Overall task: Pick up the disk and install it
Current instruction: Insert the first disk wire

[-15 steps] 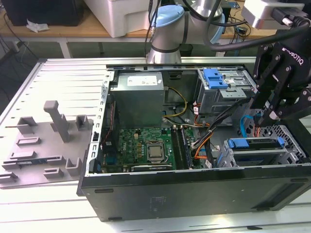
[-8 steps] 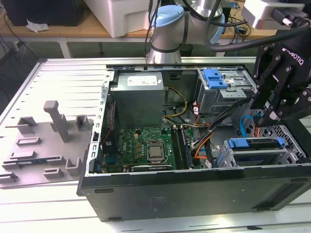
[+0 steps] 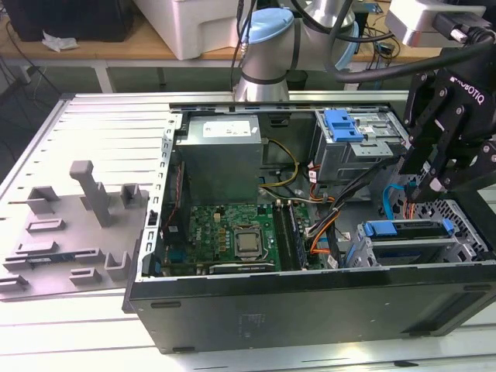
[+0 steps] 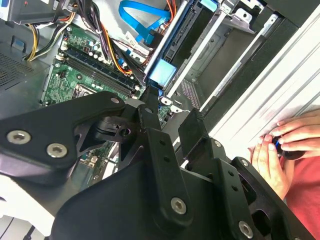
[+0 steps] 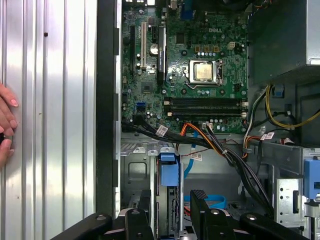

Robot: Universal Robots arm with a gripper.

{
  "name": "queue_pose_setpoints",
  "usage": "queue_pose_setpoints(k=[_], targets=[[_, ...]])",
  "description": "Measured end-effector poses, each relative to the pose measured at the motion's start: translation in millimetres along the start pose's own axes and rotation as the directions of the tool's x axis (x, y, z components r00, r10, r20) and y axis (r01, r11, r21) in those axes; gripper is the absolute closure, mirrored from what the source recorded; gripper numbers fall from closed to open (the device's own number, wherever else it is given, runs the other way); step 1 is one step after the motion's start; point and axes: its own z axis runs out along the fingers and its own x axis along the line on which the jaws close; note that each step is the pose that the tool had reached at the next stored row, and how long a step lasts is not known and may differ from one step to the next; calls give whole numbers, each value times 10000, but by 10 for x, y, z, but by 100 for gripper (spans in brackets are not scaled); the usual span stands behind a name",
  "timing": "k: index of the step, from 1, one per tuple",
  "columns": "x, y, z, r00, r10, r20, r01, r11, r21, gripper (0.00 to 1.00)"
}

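The gripper (image 5: 167,202) hangs over the drive cage (image 3: 411,249) in the computer case's (image 3: 310,302) near corner at the exterior view's right, with its fingers parted and gripping nothing. The disk (image 5: 168,167) stands edge-on inside that cage, a blue strip between the fingers. Seating it well probably means pressing square and straight along the cage rails, clear of the blue cable (image 3: 387,201) alongside. The case also holds the motherboard (image 3: 232,229) and power supply (image 3: 221,151).

One disk (image 3: 381,229), one case (image 3: 310,310), one tray (image 3: 74,232).
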Motion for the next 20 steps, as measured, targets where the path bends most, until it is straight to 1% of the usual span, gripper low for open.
queue_pose_setpoints(k=[1,2,4,6,7,8,11,13,15,16,20], targets=[[-12,-2,1,10000,7,-31,-7,10000,0,56],[-36,-8,2,10000,26,-96,-26,10000,0,56],[-68,-20,5,9999,42,-142,-42,10000,0,56],[-107,-59,7,9998,56,-197,-57,10000,0,56],[-128,-98,9,9997,73,-247,-73,10000,1,56],[-139,-128,11,9995,95,-289,-95,10000,1,56],[-161,-191,15,9992,152,-368,-152,9999,2,56],[-178,-226,16,9990,187,-394,-187,9998,3,56],[-189,-260,20,9988,223,-435,-223,9998,2,56],[-199,-295,23,9984,265,-508,-265,9996,2,56],[-228,-354,31,9975,333,-629,-334,9994,2,56]])
